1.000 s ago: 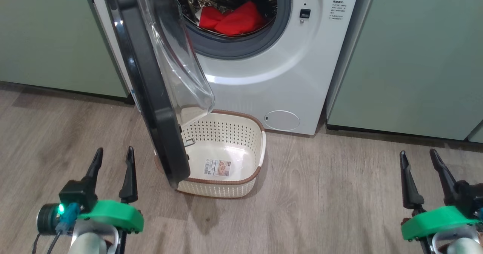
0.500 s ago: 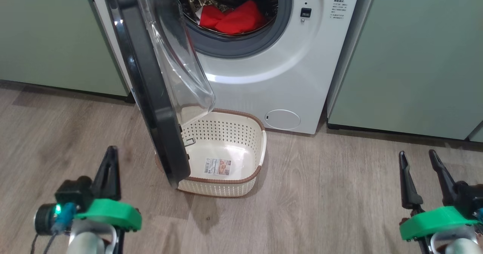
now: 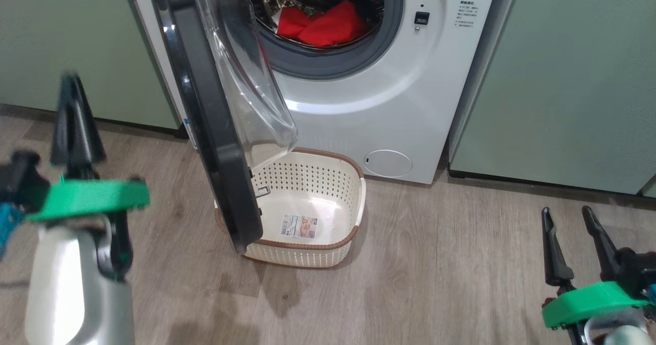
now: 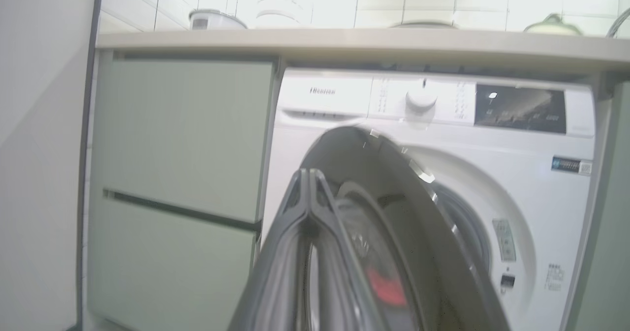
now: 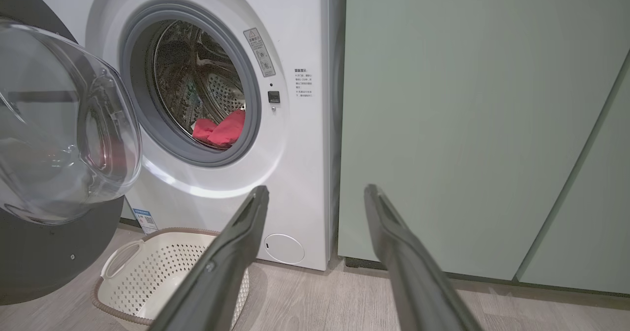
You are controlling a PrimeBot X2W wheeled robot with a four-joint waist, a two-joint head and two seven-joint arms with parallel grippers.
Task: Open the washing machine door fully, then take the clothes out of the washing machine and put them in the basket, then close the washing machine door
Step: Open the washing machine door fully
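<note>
Left gripper (image 3: pixel 72 86) risen beside the door, now pressed together
Right gripper (image 3: pixel 566 212) spread; washing machine (image 4: pixel 325 109) panel reads Hisense

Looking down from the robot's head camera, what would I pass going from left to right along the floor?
In order: left claw, shut → washing machine door, standing open → basket → small round flap low on the washing machine → right claw, open.

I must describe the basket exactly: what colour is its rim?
Brown, above cream perforated walls. The rim of the basket shows best in the head view.
</note>
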